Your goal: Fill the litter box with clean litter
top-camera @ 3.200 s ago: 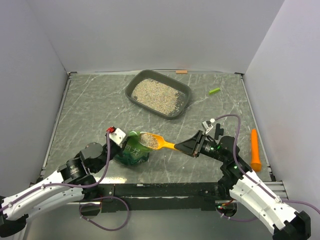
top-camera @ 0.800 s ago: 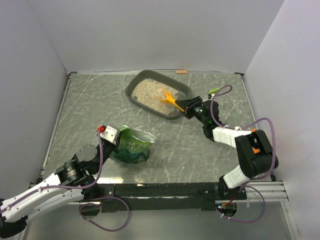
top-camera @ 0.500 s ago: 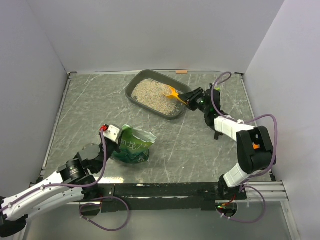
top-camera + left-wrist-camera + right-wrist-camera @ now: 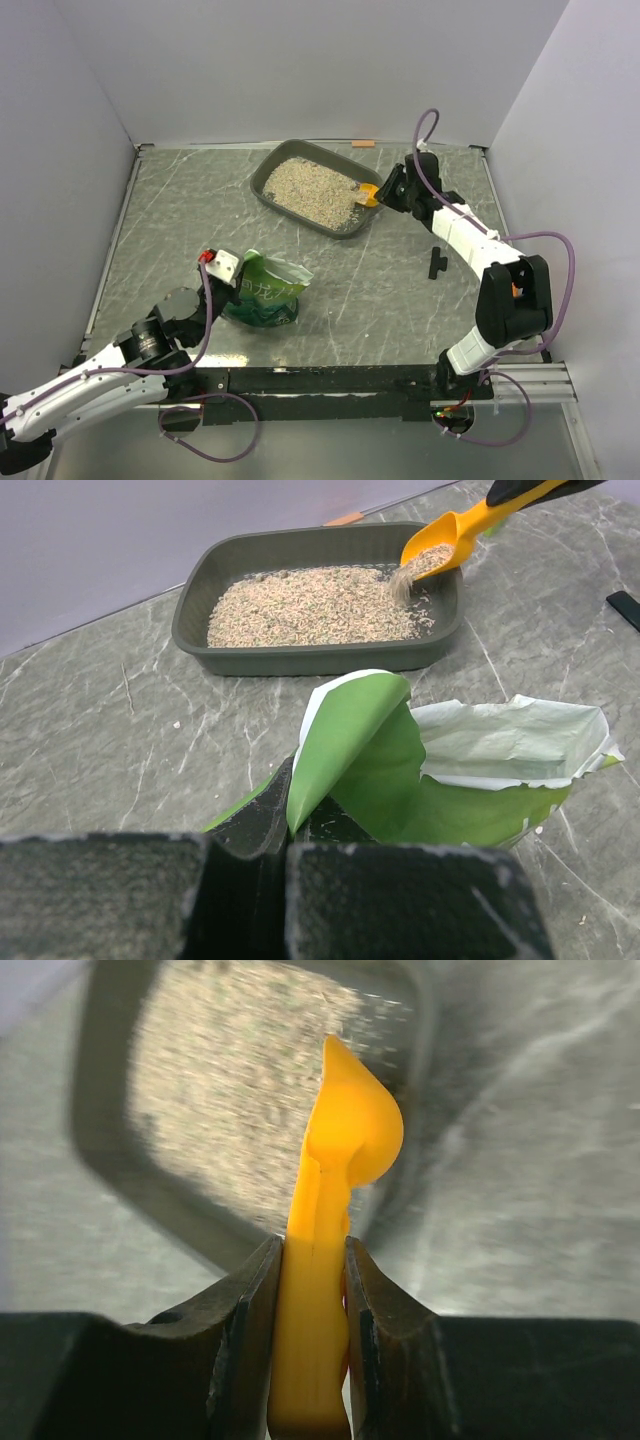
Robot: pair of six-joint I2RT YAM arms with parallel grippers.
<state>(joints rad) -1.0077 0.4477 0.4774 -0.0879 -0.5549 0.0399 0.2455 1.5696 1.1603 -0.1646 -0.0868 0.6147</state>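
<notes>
The dark-grey litter box (image 4: 268, 170) stands at the back middle, holding beige litter (image 4: 310, 190). It shows in the left wrist view (image 4: 300, 658) with litter (image 4: 310, 605) inside, and blurred in the right wrist view (image 4: 100, 1130). My right gripper (image 4: 385, 192) is shut on the orange scoop (image 4: 369, 195), tipped sideways over the box's right end; litter spills from the scoop (image 4: 440, 542). The scoop handle sits between the fingers (image 4: 240, 1340). My left gripper (image 4: 232, 282) is shut on the rim of the open green bag (image 4: 265, 295), also in the left wrist view (image 4: 400, 780).
A black piece (image 4: 435, 263) lies on the table right of centre. A small green bit sits behind the right arm near the back edge. An orange tab (image 4: 363, 144) lies at the back wall. Grey walls enclose the marble-pattern table (image 4: 180, 220).
My right gripper carried the scoop from the bag to the litter box, then swung to the box's right end and rolled it sideways. The left gripper stays on the bag.
</notes>
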